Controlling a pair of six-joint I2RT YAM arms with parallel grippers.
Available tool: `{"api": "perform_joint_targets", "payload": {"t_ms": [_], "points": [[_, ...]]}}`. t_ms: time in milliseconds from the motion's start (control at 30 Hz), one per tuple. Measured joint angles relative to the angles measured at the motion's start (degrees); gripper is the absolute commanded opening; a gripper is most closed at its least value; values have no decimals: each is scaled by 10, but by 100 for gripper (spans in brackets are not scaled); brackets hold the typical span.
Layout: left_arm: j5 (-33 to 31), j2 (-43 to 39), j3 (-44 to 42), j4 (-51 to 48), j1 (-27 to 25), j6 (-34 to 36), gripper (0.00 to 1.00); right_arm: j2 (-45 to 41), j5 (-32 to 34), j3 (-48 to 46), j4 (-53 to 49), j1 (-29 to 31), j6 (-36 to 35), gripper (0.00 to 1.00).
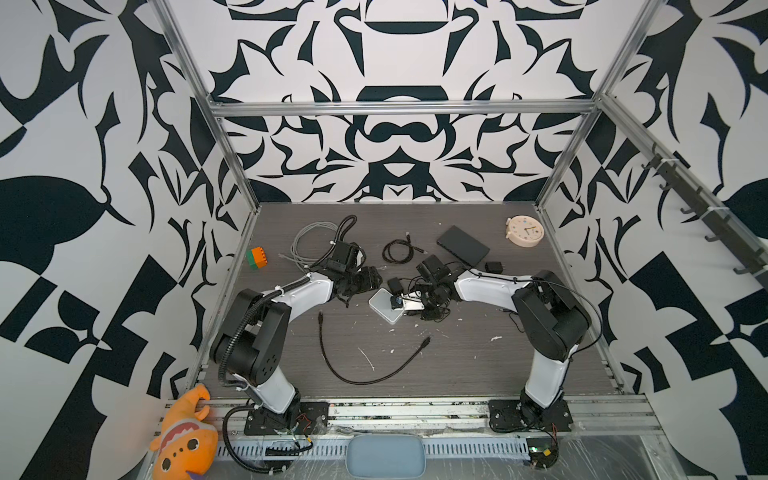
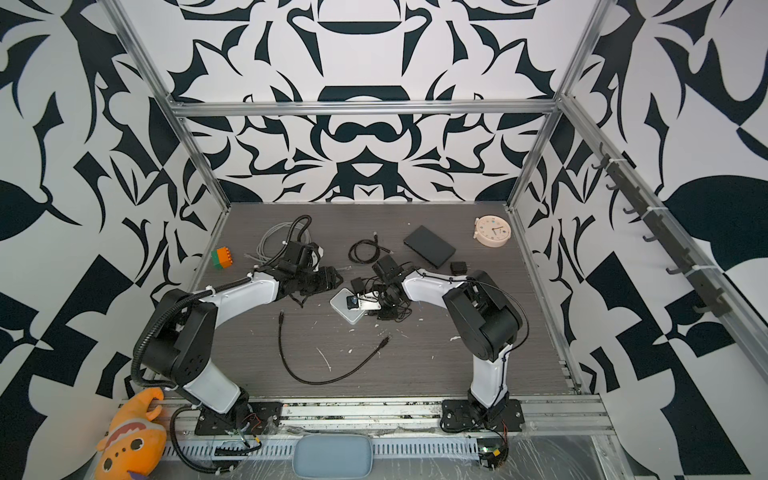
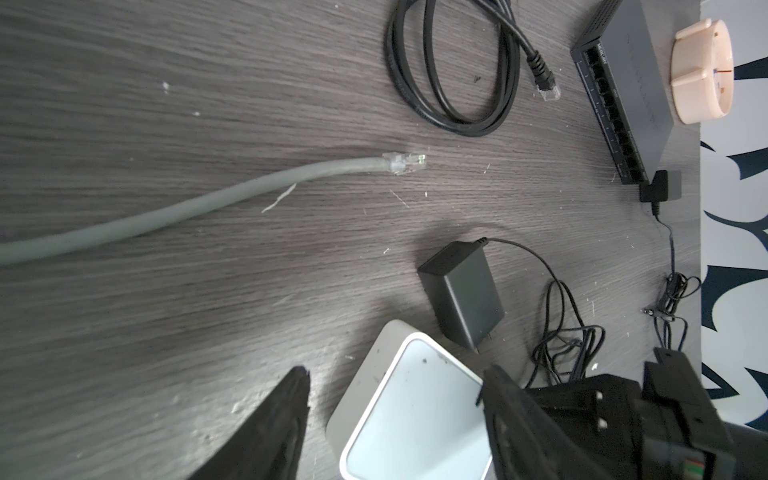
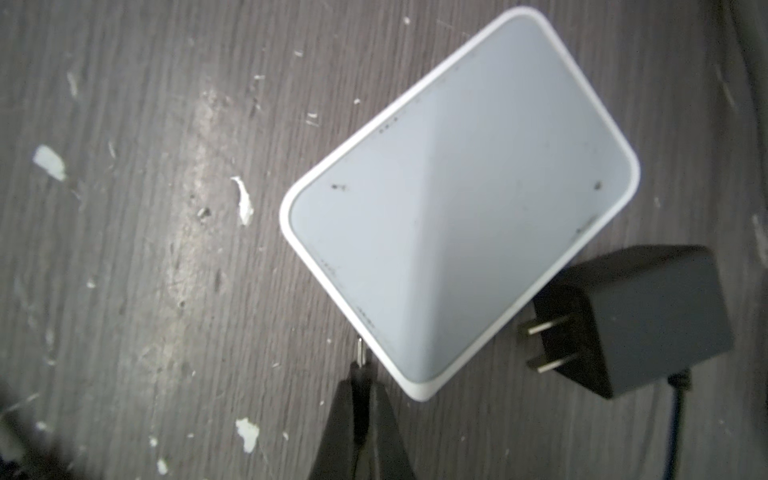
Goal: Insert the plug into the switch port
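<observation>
Right gripper (image 4: 360, 380): pinched shut on the thin plug (image 4: 360, 353).
Plug: pokes past its tips, just beside the white switch (image 4: 457, 187).
Left gripper (image 3: 395, 378): open, near the white switch.
Writing: black box (image 3: 631, 83) label too blurry to read.

Black-and-white patterned walls (image 1: 399, 62) — dark woodgrain tabletop (image 1: 457, 365), aluminium frame (image 1: 399, 109)

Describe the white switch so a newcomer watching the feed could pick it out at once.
On the dark wood-grain table, look at the middle, just past the right gripper pinching the plug. The white switch lies flat there. It is the only pale box, with rounded corners; the black switch near the clock and the black adapter beside it are dark.
</observation>
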Motion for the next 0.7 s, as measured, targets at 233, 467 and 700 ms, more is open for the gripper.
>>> {"api": "perform_joint_targets", "payload": {"t_ms": [233, 467, 700], "points": [[3, 0, 0, -2, 0, 0, 69, -1, -1, 0, 1, 0, -3, 0], [20, 0, 0, 4, 0, -14, 69, -47, -17, -28, 7, 0, 15, 0], [22, 7, 1, 9, -14, -29, 69, -76, -33, -49, 31, 13, 44, 0]]}}
